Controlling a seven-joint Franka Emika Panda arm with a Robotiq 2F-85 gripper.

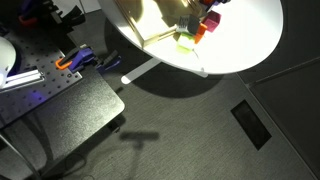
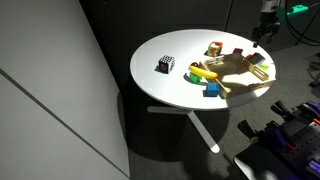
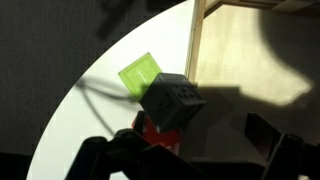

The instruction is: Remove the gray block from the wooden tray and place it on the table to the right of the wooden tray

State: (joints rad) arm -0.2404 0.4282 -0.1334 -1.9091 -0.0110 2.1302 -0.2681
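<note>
In the wrist view the fingers [image 3: 108,156] are reaching in from the bottom edge, spread wide apart and gripping nothing. Just ahead of them, in line with the gap between them, an orange piece [image 3: 152,130] is lying on the white worktop [image 3: 85,115]. The gray block [image 3: 175,100] is sitting directly beyond it, turned corner-on and partly in shadow. The block is resting at the near corner of the wooden tray [image 3: 255,45], close against the end of the rim. Whether it is standing on the wood or on the worktop cannot be told. A green block [image 3: 140,72] is lying beyond the gray block and toward the left finger, touching or nearly touching it. The tray's light floor is stretching away ahead of the right finger. In an exterior view a black-and-white patterned cube [image 2: 165,65] is sitting alone on the worktop, well apart from the tray, and a toy banana [image 2: 200,72] is lying near the tray's edge.
</note>
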